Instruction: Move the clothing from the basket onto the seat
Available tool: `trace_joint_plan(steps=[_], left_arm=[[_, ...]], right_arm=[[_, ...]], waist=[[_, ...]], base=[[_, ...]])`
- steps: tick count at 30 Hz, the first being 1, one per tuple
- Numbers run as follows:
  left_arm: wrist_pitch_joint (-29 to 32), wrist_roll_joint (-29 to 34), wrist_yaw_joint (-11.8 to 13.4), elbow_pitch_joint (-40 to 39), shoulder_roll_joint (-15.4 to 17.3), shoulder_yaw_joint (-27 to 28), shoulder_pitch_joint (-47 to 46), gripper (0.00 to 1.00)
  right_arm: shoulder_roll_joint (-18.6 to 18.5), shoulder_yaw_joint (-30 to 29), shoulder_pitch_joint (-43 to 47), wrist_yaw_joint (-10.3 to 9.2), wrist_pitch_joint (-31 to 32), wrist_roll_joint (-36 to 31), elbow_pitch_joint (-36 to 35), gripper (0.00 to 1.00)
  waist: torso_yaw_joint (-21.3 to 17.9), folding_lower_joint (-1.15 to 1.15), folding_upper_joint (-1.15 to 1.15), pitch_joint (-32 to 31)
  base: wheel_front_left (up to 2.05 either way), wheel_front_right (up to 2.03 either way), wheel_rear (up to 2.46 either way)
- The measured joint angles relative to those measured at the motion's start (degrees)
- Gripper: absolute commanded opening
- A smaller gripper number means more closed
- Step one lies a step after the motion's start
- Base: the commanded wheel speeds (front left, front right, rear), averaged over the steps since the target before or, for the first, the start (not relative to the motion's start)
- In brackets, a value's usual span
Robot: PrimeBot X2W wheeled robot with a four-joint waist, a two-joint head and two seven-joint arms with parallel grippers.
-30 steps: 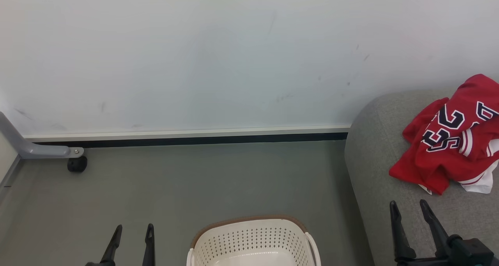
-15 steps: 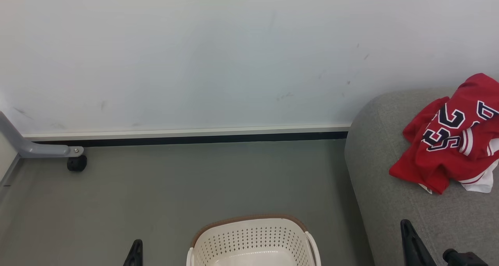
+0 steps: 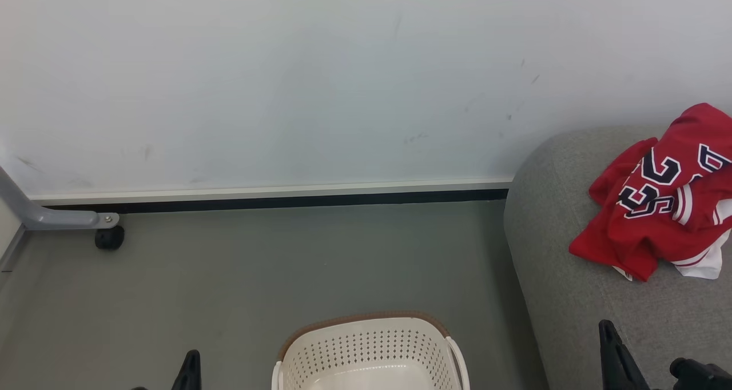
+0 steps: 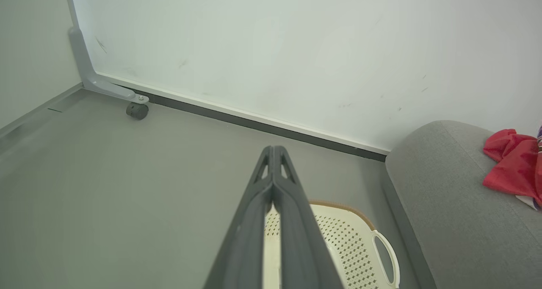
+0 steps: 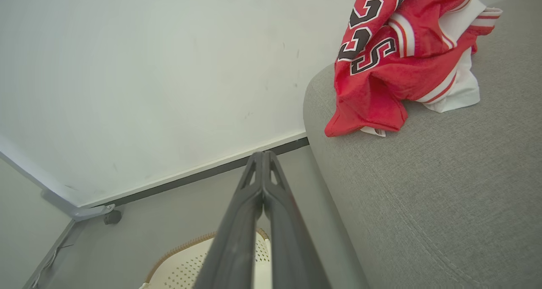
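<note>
**Clothing** point(image 3: 657, 207): lies in a crumpled heap on the seat point(image 3: 549, 247), near its rounded end and close to the wall point(image 3: 343, 81). It rests wholly on the cushion with nothing hanging over the edge. Judged a stable drop: soft fabric slumped where it was let go. The navy lettering faces up.

**Basket** point(image 3: 369, 344): stands on the floor point(image 3: 286, 264) just beside the seat's end, between the two arms. The part of its inside in view is bare plastic. Judgement: the transfer looks complete or nearly so. The near part of the basket is cut off, so this cannot be confirmed.

**Left pincer** point(image 4: 274, 151): fingers pressed together at the tips, holding nothing. It points forward above the floor to the basket's left, apart from the rim.

**Right pincer** point(image 5: 262, 155): also closed tip to tip and empty. It sits above the seat's near edge, well apart from the clothing, and is aimed toward the wall.

**Pose**: both arms sit low, flanking the basket. This reads as a rest pose, not an approach.

**Other**: a grey castered leg point(image 3: 63, 218) stands by the wall at far left, clear of the work.
</note>
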Motion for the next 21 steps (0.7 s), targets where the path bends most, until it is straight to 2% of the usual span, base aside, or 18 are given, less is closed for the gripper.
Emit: trace_joint_plan(steps=[21], left_arm=[[4.36,-14.25,-2.74,1.07,-1.46,3.78,-2.15,0.0]], right_arm=[[1.94,-4.57,-2.14,2.74,4.35,14.19,2.04,0.0]], waist=[[-0.48,0.0,0.0,0.67]], base=[[0.0,0.0,0.0]])
